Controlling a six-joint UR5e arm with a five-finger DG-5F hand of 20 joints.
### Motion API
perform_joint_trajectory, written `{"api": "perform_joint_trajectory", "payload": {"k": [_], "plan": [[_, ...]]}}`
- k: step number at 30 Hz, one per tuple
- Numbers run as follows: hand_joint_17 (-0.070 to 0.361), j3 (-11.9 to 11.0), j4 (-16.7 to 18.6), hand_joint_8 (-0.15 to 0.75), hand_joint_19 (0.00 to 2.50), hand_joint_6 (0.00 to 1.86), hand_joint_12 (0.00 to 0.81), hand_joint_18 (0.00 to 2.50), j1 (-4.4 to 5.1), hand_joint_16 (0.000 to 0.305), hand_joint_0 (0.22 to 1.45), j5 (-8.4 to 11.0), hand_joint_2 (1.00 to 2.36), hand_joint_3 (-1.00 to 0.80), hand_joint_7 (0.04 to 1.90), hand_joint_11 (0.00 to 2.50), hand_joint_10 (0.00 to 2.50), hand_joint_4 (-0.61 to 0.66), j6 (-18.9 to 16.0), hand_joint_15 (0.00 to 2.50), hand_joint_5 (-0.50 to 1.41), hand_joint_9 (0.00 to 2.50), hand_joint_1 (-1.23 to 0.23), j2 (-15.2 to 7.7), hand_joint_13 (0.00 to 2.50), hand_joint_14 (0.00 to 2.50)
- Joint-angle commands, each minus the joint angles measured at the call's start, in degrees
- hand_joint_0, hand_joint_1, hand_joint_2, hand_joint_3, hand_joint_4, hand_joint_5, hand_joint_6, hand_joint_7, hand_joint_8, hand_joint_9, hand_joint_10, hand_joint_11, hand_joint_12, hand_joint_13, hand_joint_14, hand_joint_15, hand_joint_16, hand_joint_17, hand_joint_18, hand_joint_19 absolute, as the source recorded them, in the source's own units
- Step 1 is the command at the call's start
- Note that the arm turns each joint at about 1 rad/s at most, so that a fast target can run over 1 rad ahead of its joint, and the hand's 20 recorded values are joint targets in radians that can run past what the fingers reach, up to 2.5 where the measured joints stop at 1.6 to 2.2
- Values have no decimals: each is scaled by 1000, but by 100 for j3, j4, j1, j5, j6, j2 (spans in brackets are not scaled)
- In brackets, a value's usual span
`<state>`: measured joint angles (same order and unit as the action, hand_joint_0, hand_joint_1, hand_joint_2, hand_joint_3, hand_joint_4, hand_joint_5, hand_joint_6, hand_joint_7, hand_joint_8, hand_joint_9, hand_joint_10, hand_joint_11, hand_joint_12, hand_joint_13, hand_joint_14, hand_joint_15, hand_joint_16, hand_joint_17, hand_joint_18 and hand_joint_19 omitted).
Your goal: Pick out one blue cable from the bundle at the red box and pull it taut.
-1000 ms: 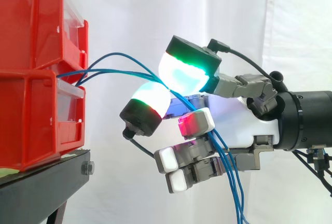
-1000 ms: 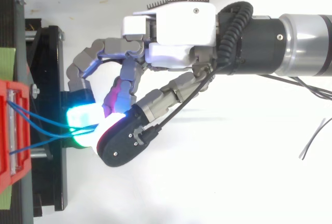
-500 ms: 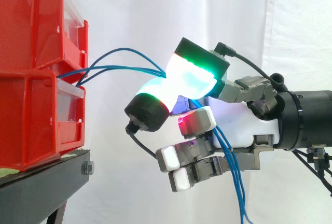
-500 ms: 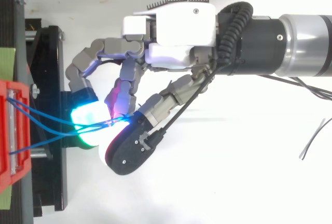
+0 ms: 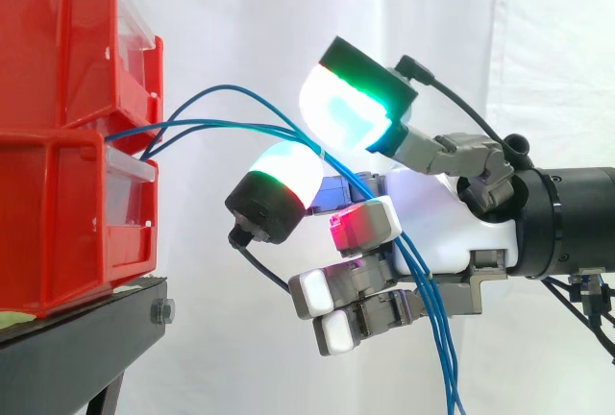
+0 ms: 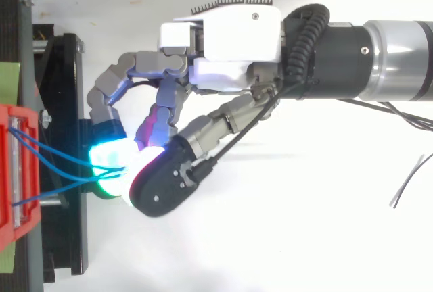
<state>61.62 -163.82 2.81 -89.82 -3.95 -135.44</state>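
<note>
Three thin blue cables (image 5: 231,125) come out of the slot between two stacked red boxes (image 5: 58,204) and arc right towards my hand (image 5: 442,232). They pass through the small gap between my two big green-glowing pads (image 5: 351,112), brushing the lower one, then hang down in front of the palm. The two pads stand slightly apart and do not pinch the cables. My lower fingers are curled beneath, holding nothing. From above, the hand (image 6: 237,35) reaches left, and the cables (image 6: 61,160) run from the box (image 6: 7,170) to the pads.
The boxes sit on a black stand (image 5: 77,338) at the left, before a white curtain. A thin dark wire (image 6: 409,184) lies loose on the white surface at the right.
Half a second ago the two glowing pads were pressed together on the cables. The upper pad has since lifted, leaving a gap, and the cables have risen slightly.
</note>
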Motion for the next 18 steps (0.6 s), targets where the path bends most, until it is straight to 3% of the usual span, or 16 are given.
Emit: {"api": "perform_joint_trajectory", "payload": {"k": [1, 8, 10, 15, 18], "plan": [[95, -1, -1, 237, 642, 877, 314, 796, 0, 42, 586, 0, 1000, -500, 1022, 667, 25, 7, 0, 476, -84, 1390, -655, 0, 975, 21], [95, -1, -1, 255, 639, 899, 319, 798, 0, 42, 601, 0, 1021, -201, 1152, 681, 26, -10, -18, 486, -82, 1393, -802, 0, 976, 20], [96, -1, 8, 249, 639, 922, 319, 801, 0, 42, 623, 0, 1024, -151, 1083, 681, 27, -16, -44, 490, -92, 1344, -849, 0, 977, 22], [95, -1, -1, 247, 625, 934, 315, 813, 0, 42, 683, 0, 1024, -151, 1138, 695, 28, -68, -53, 479, -99, 1336, -887, 0, 979, 20], [93, -1, -1, 247, 624, 940, 314, 811, 0, 41, 743, 0, 1018, -273, 1153, 696, 27, -71, -53, 484, -103, 1337, -893, 0, 978, 21]]}}
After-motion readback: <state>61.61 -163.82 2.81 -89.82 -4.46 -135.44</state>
